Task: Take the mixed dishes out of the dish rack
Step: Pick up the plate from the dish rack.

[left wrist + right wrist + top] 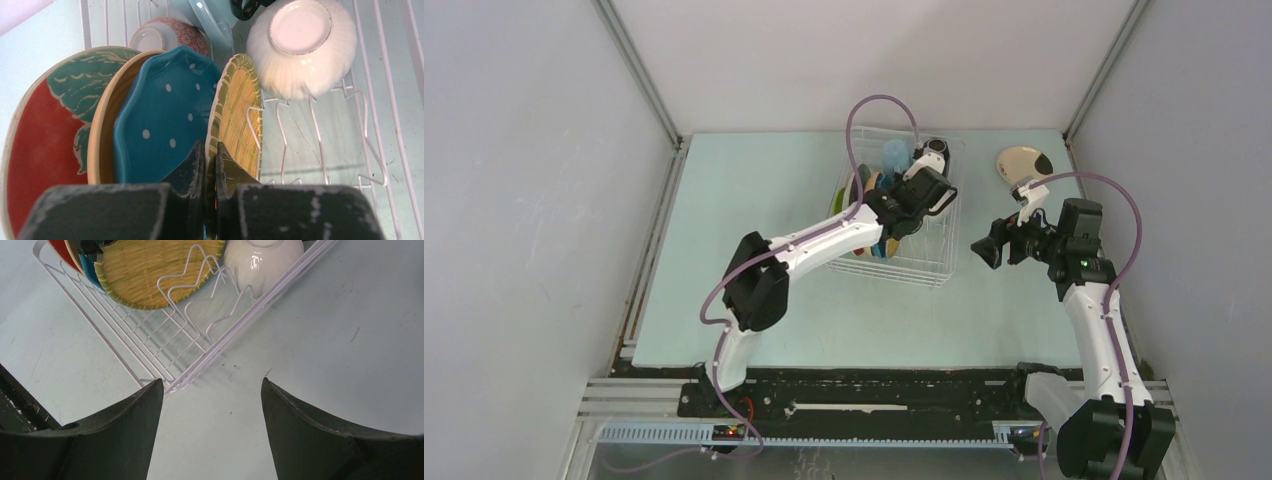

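A: At least five plates stand on edge between the tines of the dish rack [235,327], at the far middle of the worktop [754,200]. Read them off for me, left to right.

B: First a green plate, then a red floral plate [40,145], big, with teal leaves. Then a tan-rimmed plate [99,145], a blue dotted plate [165,115] with a wavy edge, and the yellow woven plate [240,115], green-rimmed with a basket weave. Right of that, a white ribbed bowl [300,50] lies tipped, foot toward the camera. Behind them sit a small red-patterned bowl [172,30], a light-blue cup [210,17] and a bit of the black mug [245,7].

A: And the left jaws?

B: Clenched on the near rim of the yellow woven plate, one finger on each face. The blue dotted plate is just beside the left finger.

A: How will it handle?

B: Woven and unglazed, so probably rough and hard to break, and not heavy for one arm, I'd judge. The rim is the only place to take it while it's packed this tight. It should come straight up along the tines, or it may scrape its neighbour or catch a wire.

A: Right side?

B: The right jaws are spread wide, holding nothing, and hang over bare worktop just off the rack's near corner. Farther right, a cream plate [1022,160] lies flat on the worktop, well apart from the rack.
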`<move>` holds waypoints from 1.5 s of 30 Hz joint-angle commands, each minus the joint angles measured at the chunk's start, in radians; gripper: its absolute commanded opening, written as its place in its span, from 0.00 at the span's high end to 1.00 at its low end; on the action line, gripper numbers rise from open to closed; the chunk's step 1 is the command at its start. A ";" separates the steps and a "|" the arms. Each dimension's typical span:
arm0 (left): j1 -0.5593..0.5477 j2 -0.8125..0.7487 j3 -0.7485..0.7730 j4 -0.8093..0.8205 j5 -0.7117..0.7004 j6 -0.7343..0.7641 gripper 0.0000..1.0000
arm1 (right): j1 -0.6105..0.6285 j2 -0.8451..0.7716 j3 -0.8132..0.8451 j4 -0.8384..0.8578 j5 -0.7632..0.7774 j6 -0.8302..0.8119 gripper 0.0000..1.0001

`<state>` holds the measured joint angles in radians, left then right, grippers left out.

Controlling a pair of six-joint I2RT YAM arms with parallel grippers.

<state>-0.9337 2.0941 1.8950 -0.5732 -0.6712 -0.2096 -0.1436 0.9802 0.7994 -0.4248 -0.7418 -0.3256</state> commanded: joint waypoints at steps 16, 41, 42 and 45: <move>-0.083 -0.344 -0.156 0.305 -0.141 0.193 1.00 | -0.016 -0.013 0.006 0.035 -0.032 0.030 0.20; 0.193 -0.948 -0.664 0.531 0.550 0.003 1.00 | -0.019 -0.009 0.006 0.029 -0.037 0.019 0.20; 0.230 -0.975 -0.687 0.544 0.584 -0.035 1.00 | -0.019 -0.011 0.006 0.029 -0.038 0.020 0.20; 0.369 -1.053 -0.750 0.568 0.658 -0.131 1.00 | -0.019 -0.015 0.006 0.029 -0.041 0.020 0.20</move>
<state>-0.6888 1.1500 1.1919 -0.1333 -0.1783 -0.1749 -0.1574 0.9802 0.7994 -0.4221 -0.7685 -0.3080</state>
